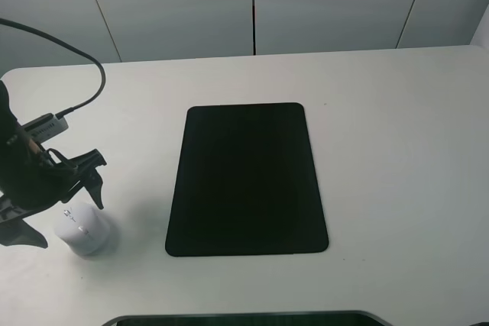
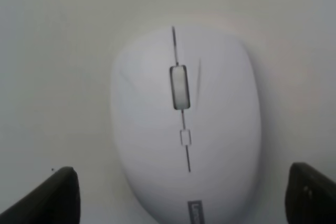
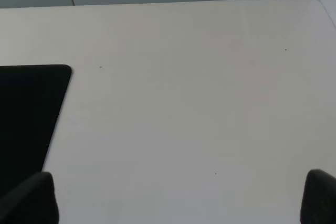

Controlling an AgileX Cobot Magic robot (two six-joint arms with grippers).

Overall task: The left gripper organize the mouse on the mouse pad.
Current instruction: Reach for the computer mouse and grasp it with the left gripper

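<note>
The white mouse (image 1: pixel 84 231) with its grey scroll wheel lies on the white table, at the front left and well left of the mouse pad (image 1: pixel 246 181). My left gripper (image 1: pixel 63 205) hangs just over the mouse, open. In the left wrist view the mouse (image 2: pixel 184 119) fills the middle, and the two dark fingertips (image 2: pixel 50 198) stand apart on either side of its rear end without touching it. The black rectangular pad lies flat with nothing on it. One corner of the pad (image 3: pixel 26 114) shows in the right wrist view.
My right gripper (image 3: pixel 178 200) is out of the high view; its own view shows its fingertips wide apart over bare white table (image 3: pixel 199 103). A black cable (image 1: pixel 72 51) loops above the left arm. Grey wall panels (image 1: pixel 252 5) stand behind the table's far edge.
</note>
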